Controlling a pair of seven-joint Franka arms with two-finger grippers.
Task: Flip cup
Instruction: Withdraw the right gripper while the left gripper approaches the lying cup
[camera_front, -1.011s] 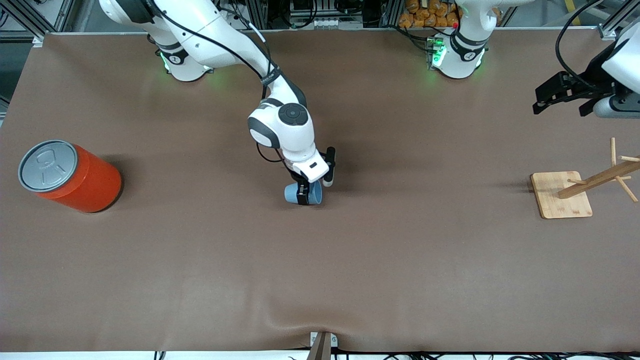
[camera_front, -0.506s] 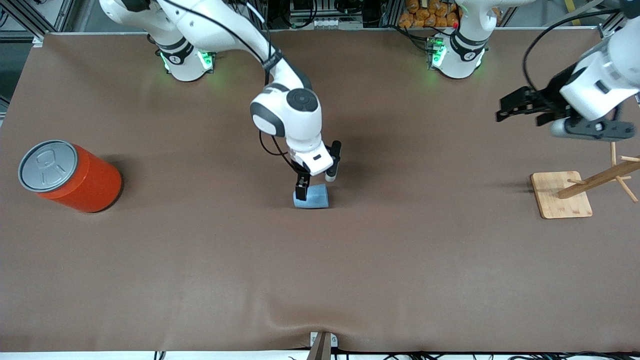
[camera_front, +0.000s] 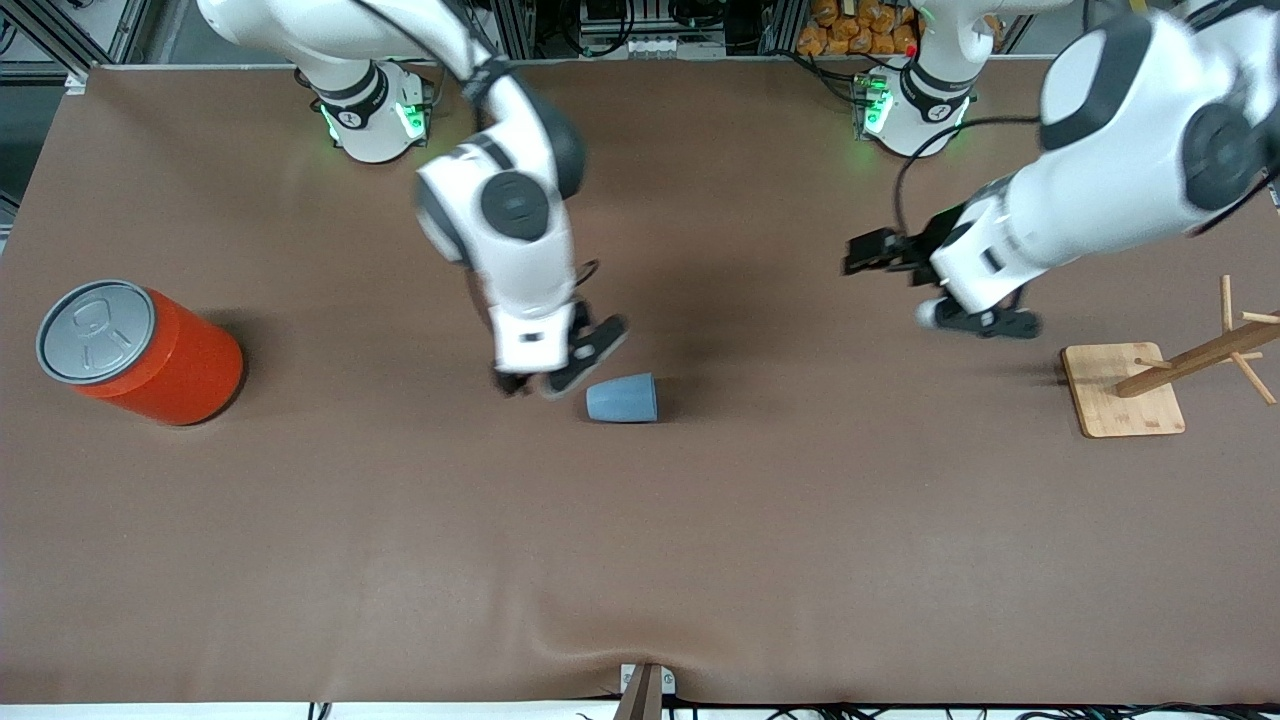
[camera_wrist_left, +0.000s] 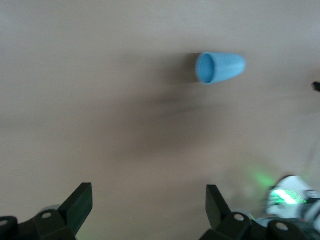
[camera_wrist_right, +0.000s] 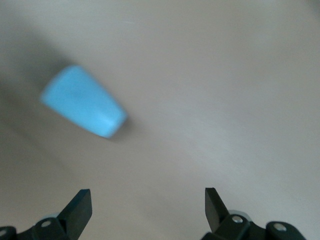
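Observation:
The small light-blue cup (camera_front: 622, 399) lies on its side on the brown table (camera_front: 640, 560) near the middle, with its wide mouth toward the left arm's end. My right gripper (camera_front: 535, 384) is open and empty, just beside the cup's narrow end and apart from it. The cup shows in the right wrist view (camera_wrist_right: 82, 107) ahead of the open right gripper (camera_wrist_right: 145, 210). My left gripper (camera_front: 872, 252) is open and empty, over bare table between the cup and the wooden rack. The left wrist view shows the cup's mouth (camera_wrist_left: 220, 68) well ahead of the open left gripper (camera_wrist_left: 150, 205).
A big orange can with a grey lid (camera_front: 140, 350) stands near the right arm's end of the table. A wooden peg rack on a square base (camera_front: 1125, 388) stands near the left arm's end.
My right gripper has let go of the cup and drawn off toward the right arm's end. The cup now lies alone on its side. My left arm has swung in toward the table's middle.

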